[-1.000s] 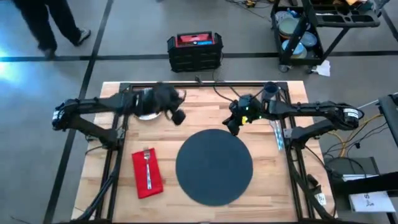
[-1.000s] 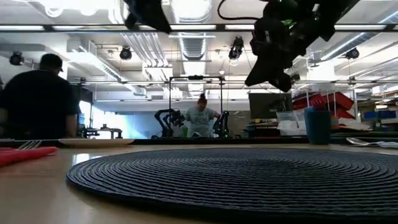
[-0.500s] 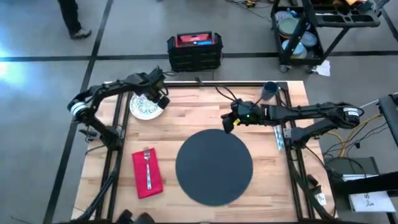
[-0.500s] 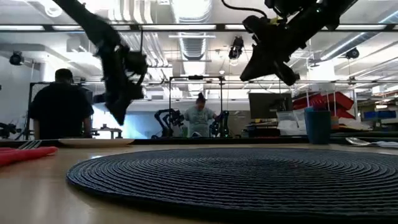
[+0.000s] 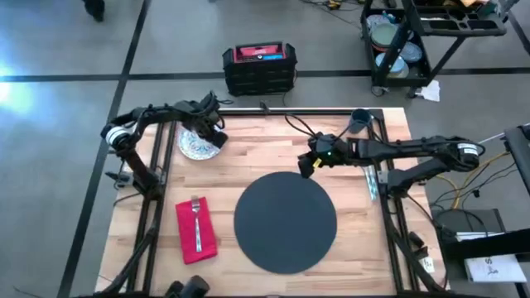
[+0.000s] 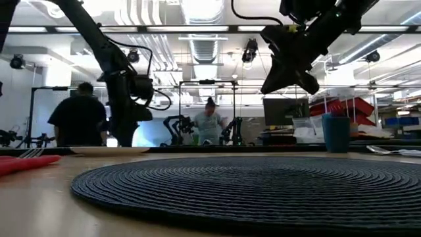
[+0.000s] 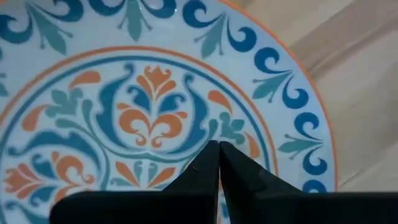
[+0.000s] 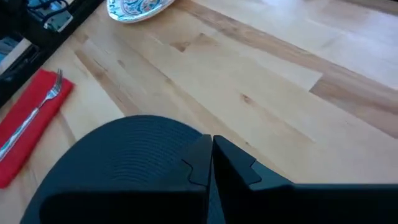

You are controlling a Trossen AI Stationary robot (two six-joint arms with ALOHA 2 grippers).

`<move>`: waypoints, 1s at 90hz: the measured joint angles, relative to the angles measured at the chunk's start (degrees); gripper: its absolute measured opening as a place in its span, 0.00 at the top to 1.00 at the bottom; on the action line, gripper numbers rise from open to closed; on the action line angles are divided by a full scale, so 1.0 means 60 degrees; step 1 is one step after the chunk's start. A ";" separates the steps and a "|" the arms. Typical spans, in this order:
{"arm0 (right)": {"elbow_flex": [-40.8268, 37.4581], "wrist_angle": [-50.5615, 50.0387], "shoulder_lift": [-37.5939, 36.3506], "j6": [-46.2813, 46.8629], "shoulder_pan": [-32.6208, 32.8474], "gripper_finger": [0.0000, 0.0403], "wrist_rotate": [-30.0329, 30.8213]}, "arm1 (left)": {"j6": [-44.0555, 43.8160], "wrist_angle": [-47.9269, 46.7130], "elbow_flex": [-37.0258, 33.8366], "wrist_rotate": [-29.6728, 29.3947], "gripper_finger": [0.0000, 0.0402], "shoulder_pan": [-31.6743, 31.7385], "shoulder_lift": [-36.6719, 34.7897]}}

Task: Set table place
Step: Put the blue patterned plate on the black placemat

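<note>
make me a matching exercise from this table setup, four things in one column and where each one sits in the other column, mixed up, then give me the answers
Things:
1. fork
2. patterned plate
3. blue cup
4. round grey mat

Places:
A. far right corner of the table
B. middle of the table, nearer the front edge
C. on the red napkin
D. far left corner, right under the left gripper

Pairs: 1-C, 2-D, 3-A, 4-B
</note>
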 joint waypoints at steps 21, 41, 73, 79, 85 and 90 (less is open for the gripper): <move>0.0000 0.0039 0.0000 0.0080 0.0000 0.99 -0.0004 | -0.0823 0.0611 0.0299 0.1035 1.00 -0.0730 0.0110; 0.0000 0.0033 0.0000 0.0078 0.0003 0.99 -0.0004 | -0.1743 0.1537 0.0666 0.1564 1.00 -0.1777 0.0786; 0.0000 0.0047 -0.0019 0.0093 0.0007 0.99 -0.0280 | -0.2180 0.2272 0.2309 0.2795 1.00 -0.3330 0.2518; 0.0000 0.0080 -0.0074 0.0092 0.0007 0.99 -0.0277 | -0.2179 0.2218 0.2928 0.2926 1.00 -0.3497 0.2834; 0.0000 0.0107 -0.0186 0.0094 0.0007 0.99 -0.0275 | -0.2175 0.2101 0.3565 0.3004 1.00 -0.3625 0.3153; 0.0000 0.0116 -0.0336 0.0092 0.0007 0.99 -0.0273 | -0.2159 0.2073 0.4111 0.2980 1.00 -0.3732 0.3427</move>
